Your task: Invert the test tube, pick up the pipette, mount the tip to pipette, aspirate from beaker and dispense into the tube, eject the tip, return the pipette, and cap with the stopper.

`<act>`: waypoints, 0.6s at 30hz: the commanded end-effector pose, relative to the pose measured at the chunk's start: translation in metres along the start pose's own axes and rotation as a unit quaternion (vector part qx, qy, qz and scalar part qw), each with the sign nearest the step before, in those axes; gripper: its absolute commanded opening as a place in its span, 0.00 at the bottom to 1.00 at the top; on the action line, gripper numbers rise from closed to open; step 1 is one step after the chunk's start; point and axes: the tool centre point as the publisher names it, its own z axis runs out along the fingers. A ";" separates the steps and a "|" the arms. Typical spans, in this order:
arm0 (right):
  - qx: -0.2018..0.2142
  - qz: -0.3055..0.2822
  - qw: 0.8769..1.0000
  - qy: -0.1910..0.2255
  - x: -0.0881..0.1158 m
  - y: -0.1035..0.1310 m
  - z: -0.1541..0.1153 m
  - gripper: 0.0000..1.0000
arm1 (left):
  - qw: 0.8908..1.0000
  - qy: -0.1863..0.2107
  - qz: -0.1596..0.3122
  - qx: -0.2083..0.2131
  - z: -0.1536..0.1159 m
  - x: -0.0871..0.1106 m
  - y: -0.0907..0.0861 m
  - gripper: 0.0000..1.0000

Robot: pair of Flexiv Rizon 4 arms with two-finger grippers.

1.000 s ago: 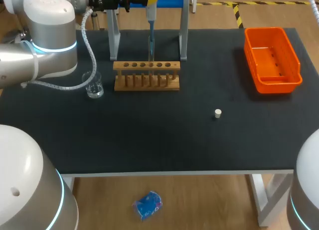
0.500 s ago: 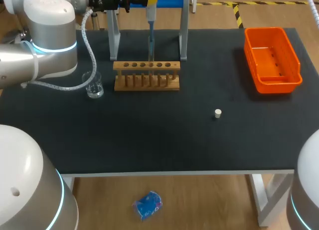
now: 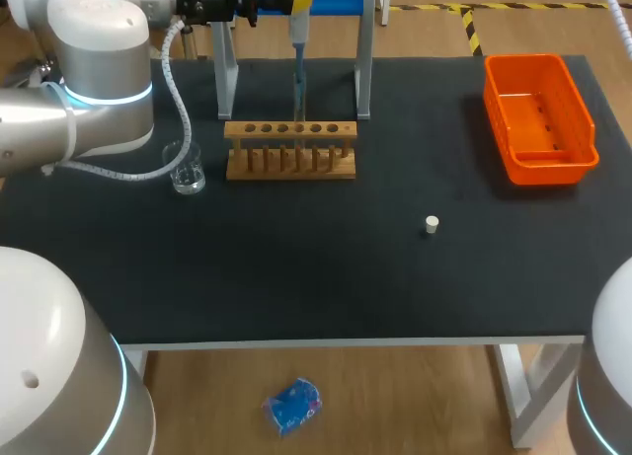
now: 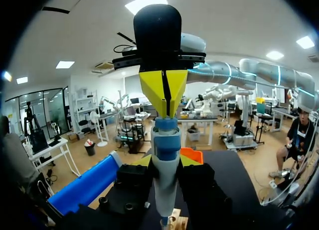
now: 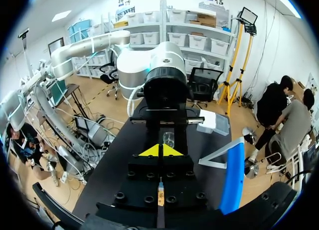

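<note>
**Pipette held upright over the rack**

Pipette (image 4: 166, 155) stood upright at the far side of the table (image 3: 316, 277), between the two posts of the stand (image 3: 226, 80). The left gripper (image 4: 167, 161) pinched its body from both sides, and one yellow finger (image 4: 141, 161) showed on each side of it. The right gripper (image 4: 163, 96) hung above and pointed down. Its fingers were pressed together with nothing between them, and their tips met the blue top of the pipette. The lower end of the pipette reached a middle hole of the rack (image 3: 289, 151); whether a tube stood there I could not tell. The beaker (image 3: 186, 169) was just left of the rack. The stopper (image 3: 432, 223) lay alone nearer the front. The bin (image 3: 538, 114) was at the far right.
</note>
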 end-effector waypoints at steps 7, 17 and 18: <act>0.003 -0.005 1.000 -0.002 -0.003 0.000 -0.002 0.00 | 1.000 -0.001 0.000 0.002 -0.001 -0.001 -0.006 0.00; 0.002 -0.020 1.000 -0.011 -0.003 0.013 -0.014 0.00 | 1.000 -0.001 0.000 0.002 -0.001 -0.001 -0.006 0.00; 0.002 -0.021 1.000 -0.011 -0.004 0.014 -0.015 0.00 | 1.000 -0.001 0.000 0.002 -0.001 -0.001 -0.006 0.00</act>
